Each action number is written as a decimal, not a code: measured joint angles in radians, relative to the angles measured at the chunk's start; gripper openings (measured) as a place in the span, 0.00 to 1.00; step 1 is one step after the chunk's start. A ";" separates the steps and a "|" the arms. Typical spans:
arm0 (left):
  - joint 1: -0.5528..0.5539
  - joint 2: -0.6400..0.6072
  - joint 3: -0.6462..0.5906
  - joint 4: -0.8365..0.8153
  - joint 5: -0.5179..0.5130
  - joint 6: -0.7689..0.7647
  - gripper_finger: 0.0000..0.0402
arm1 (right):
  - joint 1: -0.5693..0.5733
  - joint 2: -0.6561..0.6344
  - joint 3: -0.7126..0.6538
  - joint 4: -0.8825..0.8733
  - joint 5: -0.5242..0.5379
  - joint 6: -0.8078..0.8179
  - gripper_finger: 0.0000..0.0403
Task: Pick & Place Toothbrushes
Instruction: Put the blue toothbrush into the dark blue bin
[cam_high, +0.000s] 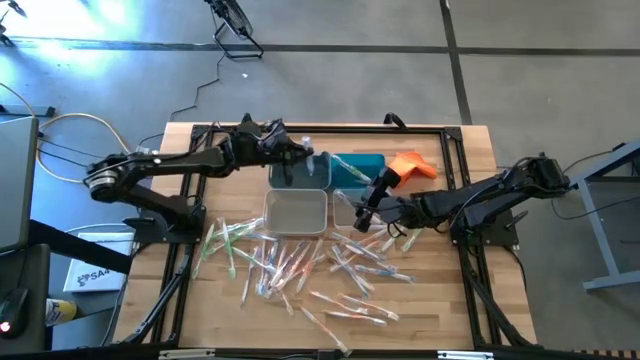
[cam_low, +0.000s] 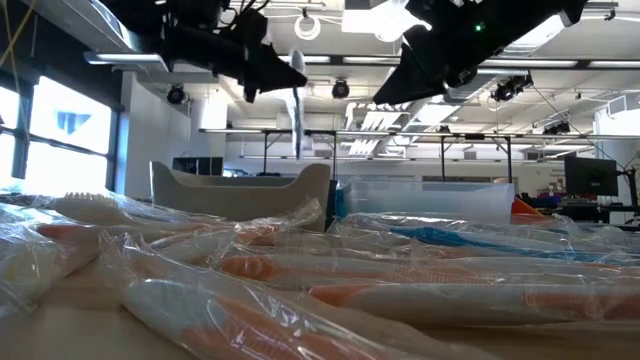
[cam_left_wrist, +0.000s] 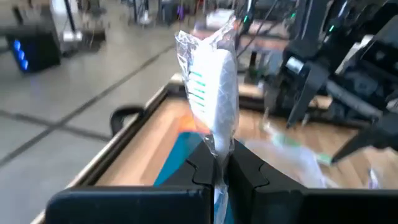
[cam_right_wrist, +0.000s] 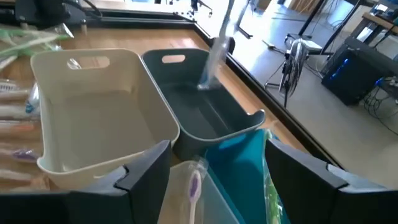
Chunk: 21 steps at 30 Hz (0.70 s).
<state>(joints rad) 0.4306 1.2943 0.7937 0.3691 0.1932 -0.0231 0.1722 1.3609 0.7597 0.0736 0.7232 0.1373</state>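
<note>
My left gripper hovers over the dark grey bin, shut on one wrapped toothbrush with a white head and green bristles. In the low view that toothbrush stands nearly upright in the air. In the right wrist view it reaches down toward the dark bin. My right gripper hangs open above the clear bin, where a purple toothbrush lies. Many wrapped toothbrushes lie scattered flat on the near half of the table. My left gripper pinches the wrapped toothbrush between its two fingers, on the wrapper just behind the head. The head end sticks out past the fingertips. The toothbrush is lifted clear of the table and stands nearly upright over the dark grey bin.
Several bins sit together mid-table: beige, dark grey, blue and clear. An orange cloth lies to the right of the blue bin. The black table frame runs along the far edge. Bare wood shows to the right of the pile.
</note>
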 joint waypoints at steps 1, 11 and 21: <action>0.005 -0.015 0.000 -0.029 0.000 0.000 0.04 | 0.000 0.000 0.000 -0.003 0.000 0.001 0.63; 0.073 -0.069 0.021 -0.262 0.003 -0.088 0.02 | -0.003 0.000 0.000 0.005 0.000 0.053 0.63; 0.086 -0.015 0.243 -0.576 -0.042 -0.051 0.03 | -0.005 0.000 -0.001 0.005 0.000 0.051 0.63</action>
<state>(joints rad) 0.5163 1.2794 1.0369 -0.2074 0.1510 -0.0742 0.1677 1.3613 0.7590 0.0788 0.7227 0.1879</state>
